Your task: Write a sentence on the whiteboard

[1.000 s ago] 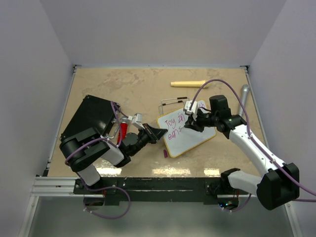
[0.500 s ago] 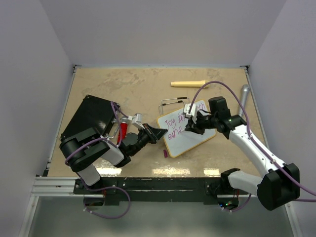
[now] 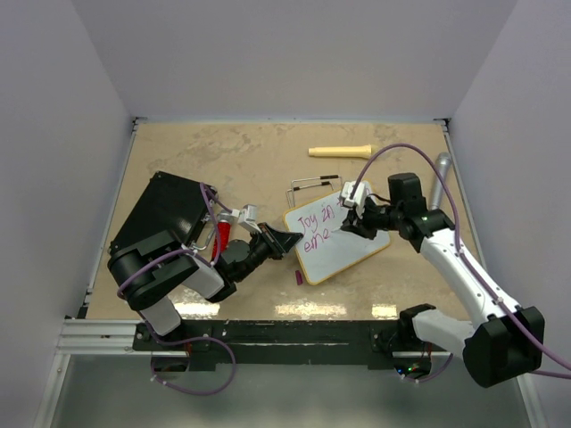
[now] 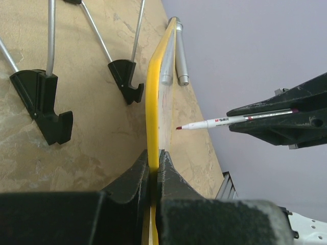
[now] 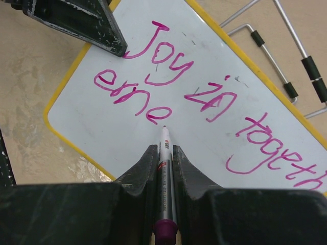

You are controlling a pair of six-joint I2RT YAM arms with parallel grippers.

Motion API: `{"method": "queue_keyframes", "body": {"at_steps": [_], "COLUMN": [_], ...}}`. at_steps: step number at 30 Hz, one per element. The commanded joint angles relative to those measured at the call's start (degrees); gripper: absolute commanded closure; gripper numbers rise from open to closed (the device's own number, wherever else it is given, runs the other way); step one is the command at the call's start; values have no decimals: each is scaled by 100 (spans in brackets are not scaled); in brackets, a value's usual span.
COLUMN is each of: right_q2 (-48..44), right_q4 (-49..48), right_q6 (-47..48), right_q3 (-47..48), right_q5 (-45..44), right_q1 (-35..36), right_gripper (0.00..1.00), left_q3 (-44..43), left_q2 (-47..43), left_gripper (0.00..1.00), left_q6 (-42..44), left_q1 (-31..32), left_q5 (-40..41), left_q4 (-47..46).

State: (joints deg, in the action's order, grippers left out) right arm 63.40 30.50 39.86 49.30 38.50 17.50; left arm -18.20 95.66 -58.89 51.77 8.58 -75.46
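Note:
The whiteboard point(image 3: 346, 253) stands tilted on the table, with its pale-yellow rim point(image 4: 153, 97) edge-on in the left wrist view. My left gripper point(image 3: 287, 241) point(image 4: 153, 164) is shut on the board's left rim. The pink sentence point(image 5: 159, 55) point(image 3: 314, 223) reads "Joy in togeth" with "erne" below it. My right gripper point(image 5: 164, 151) point(image 3: 351, 223) is shut on a pink marker point(image 5: 164, 173) point(image 4: 225, 121). The marker's tip sits just under the last "e". In the left wrist view the tip hangs a small gap off the board face.
A black flat case point(image 3: 165, 209) lies at the left under my left arm. Wire stands with black feet point(image 4: 43, 102) point(image 3: 312, 185) lie behind the board. A cream stick point(image 3: 341, 151) and a grey cylinder point(image 3: 441, 174) lie at the back right. A magenta cap point(image 3: 299, 277) lies by the board's near corner.
The second line has gained a letter. My right gripper has drawn back to the right with the marker. The left gripper and the board have stayed still.

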Motion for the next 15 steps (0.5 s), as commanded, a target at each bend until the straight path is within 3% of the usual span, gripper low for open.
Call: {"method": "queue_keyframes", "body": {"at_steps": [1,15], "right_q2": [-187,138], "right_q4": [-193,-563], "right_q6": [-101,-391], "right_q3": [265,168], "right_q5": [246,-123], "right_q1": [-211,-220], "right_gripper": [100,100], "left_q3": [18,9], "left_q2": [-47,6], "left_gripper": [100,100], "left_q6": [475,467], "left_q1": [18,18], "left_q5": [-102,-137], "left_q4": [-188,-258]}}
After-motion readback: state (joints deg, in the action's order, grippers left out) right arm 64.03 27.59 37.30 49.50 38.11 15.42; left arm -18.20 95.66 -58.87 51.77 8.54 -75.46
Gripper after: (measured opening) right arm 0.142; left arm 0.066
